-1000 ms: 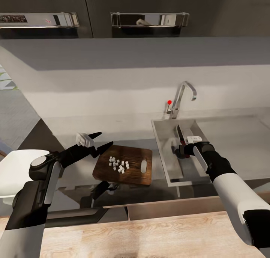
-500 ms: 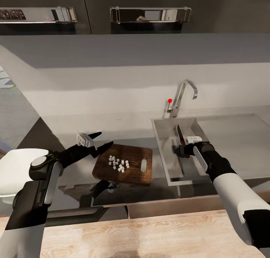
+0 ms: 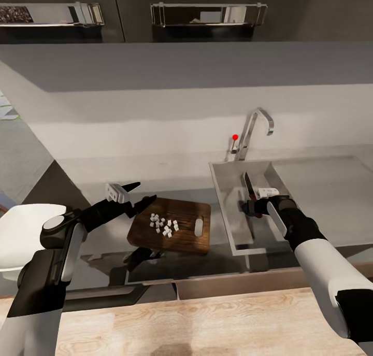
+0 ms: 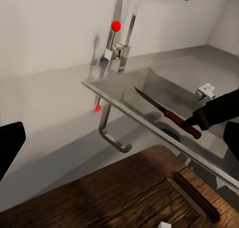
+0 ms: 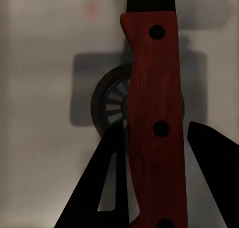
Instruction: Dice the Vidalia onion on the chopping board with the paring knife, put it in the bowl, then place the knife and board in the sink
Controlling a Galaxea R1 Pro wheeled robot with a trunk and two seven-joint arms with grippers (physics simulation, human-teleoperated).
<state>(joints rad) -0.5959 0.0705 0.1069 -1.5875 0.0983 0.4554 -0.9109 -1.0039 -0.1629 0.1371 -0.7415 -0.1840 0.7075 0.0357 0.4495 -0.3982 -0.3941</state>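
Steel sink (image 3: 224,190) holds the right end effector (image 3: 252,207), clamped on the paring knife (image 3: 249,186) above the drain. Beside it on the bench (image 3: 321,190), the chopping board (image 3: 189,239) carries diced onion (image 3: 163,226), with the left end effector (image 3: 135,194) spread wide nearby.

The whole head view has slid slightly, so the camera has tilted a little; the desk things have not moved on their own. The black left gripper (image 3: 132,194) with its white fitting has stayed still in the view by the far left corner of the dark brown wooden chopping board (image 3: 181,239), jaws spread as before.
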